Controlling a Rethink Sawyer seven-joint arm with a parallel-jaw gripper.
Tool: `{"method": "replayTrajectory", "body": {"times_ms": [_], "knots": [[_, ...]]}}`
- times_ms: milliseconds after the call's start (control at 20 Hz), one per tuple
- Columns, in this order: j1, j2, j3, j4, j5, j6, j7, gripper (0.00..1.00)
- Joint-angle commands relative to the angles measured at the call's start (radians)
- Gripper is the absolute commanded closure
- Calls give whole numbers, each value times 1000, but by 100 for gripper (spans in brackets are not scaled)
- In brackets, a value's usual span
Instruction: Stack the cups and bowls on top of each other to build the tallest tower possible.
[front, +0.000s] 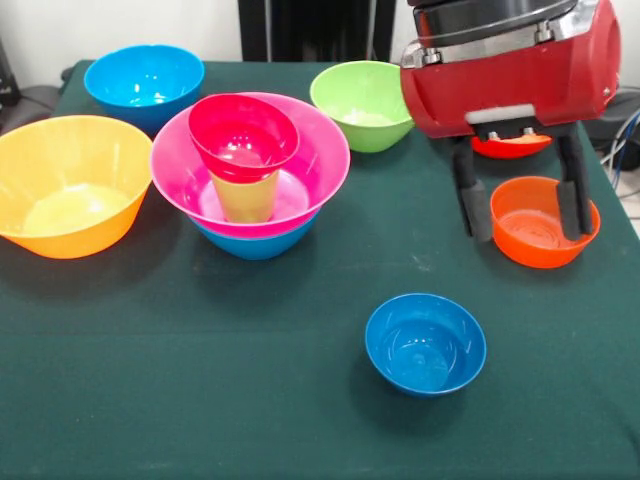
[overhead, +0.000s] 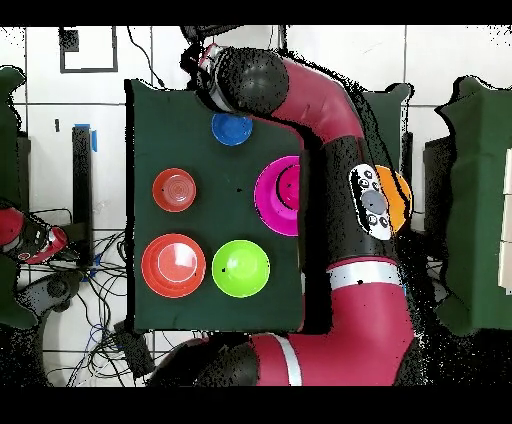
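Now poised with gripper (front: 522, 208) spread high above the table's near edge, right of the tower (front: 250, 170): best lowered squarely over a bowl, pinched on the rim, lifted level to avoid tipping.

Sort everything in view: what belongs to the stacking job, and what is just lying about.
Job:
- tower
- large orange bowl
- green bowl
- far blue bowl
- small blue bowl
- red-orange bowl
- second red-orange bowl
- gripper, open

Lying about:
- floor cables
- neighbouring table
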Motion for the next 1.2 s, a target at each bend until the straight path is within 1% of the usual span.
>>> {"method": "replayTrajectory", "body": {"times_ms": [50, 350, 400, 550, 700, 800, 1000, 1200], "knots": [[29, 51, -140, -20, -81, 187, 121, 0], [112, 60, -237, -11, -130, 273, 143, 0], [123, 54, -247, 1, -128, 263, 154, 0], [136, 55, -248, 28, -111, 268, 147, 0], [133, 63, -230, 82, -78, 221, 137, 0], [138, 60, -226, 120, -49, 211, 155, 0], [160, 55, -236, 177, -15, 218, 193, 0], [173, 71, -245, 183, 15, 251, 207, 0]]}}
